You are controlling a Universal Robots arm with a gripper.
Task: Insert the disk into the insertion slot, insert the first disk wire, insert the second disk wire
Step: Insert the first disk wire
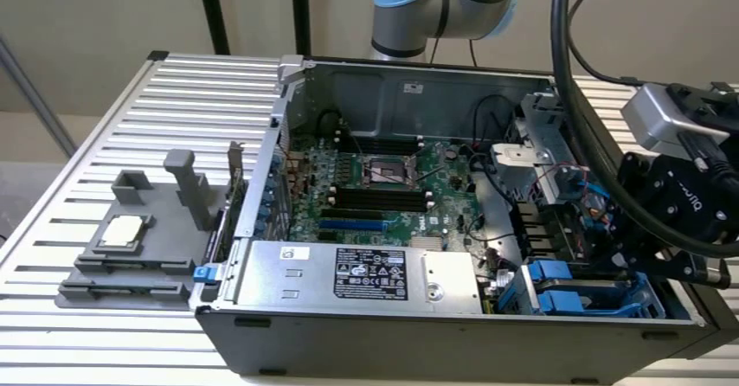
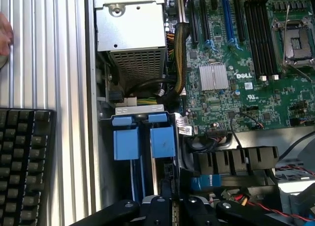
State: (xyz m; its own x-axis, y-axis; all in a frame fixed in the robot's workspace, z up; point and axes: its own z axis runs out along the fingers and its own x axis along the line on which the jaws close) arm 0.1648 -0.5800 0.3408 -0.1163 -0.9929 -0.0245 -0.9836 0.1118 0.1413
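At the near corner of the open computer case (image 1: 462, 338), on the exterior view's right, hangs with the gripper (image 2: 167, 206) low over the insertion slot (image 1: 574, 292). Jaws nearly together; cannot tell whether clamped on anything, with black linkage in the way. Looks straight down onto the disk (image 2: 162, 142), apparently standing on edge in the slot, blue carrier end uppermost, label face hidden. Very near that carrier end; whether that is what the jaws hold, impossible to judge.

Judging by the metal body: fairly heavy for so flat a thing, rigid with no give, and delicate inside, so ill-suited to knocks or twisting. Probably slippery on the bare metal faces, with better purchase on the plastic. Best held, on this reading, across the exposed blue carrier end and kept square to the slot, given the close fit between the cage walls and little room for tilt.

Just beside the disk, a second blue block (image 2: 125, 143) in the same cage. Beyond the cage, a knot of black cables (image 2: 147, 85), then the silver power-supply box (image 1: 346, 273) along the near wall toward the exterior view's left. Farther in, the green motherboard (image 1: 382, 187). Outside the case, well apart at the exterior view's left, a grey fixture block (image 1: 133, 247) on the slatted table (image 1: 69, 343), and a black keyboard (image 2: 24, 157) alongside the case.
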